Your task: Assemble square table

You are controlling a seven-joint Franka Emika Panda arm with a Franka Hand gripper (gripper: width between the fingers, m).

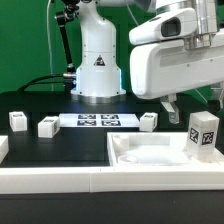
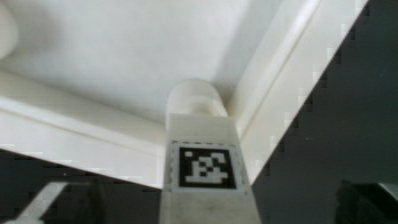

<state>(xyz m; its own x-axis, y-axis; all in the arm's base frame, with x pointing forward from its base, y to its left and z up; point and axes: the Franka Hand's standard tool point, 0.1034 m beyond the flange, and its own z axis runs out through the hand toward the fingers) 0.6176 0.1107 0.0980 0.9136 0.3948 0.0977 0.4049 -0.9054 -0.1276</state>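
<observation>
The square table's white slab [image 1: 150, 153] lies at the front of the exterior view's right; in the wrist view its raised rim and a corner show [image 2: 107, 60]. A white leg [image 1: 203, 135] with a black-and-white tag stands upright at the slab's near right corner. My gripper [image 1: 194, 104] hangs just above that leg. In the wrist view the leg [image 2: 203, 130] runs up the middle between my gripper's [image 2: 205, 208] dark fingers [image 2: 43, 204]. A dark gap shows on each side, so the jaws stand open and touch nothing. Three more tagged legs [image 1: 18, 121] [image 1: 47, 126] [image 1: 148, 121] lie on the black table.
The marker board [image 1: 98, 121] lies flat in front of the robot's white base [image 1: 97, 70]. A long white border rail [image 1: 60, 172] runs along the front edge. Another white piece [image 1: 3, 150] shows at the exterior view's left edge.
</observation>
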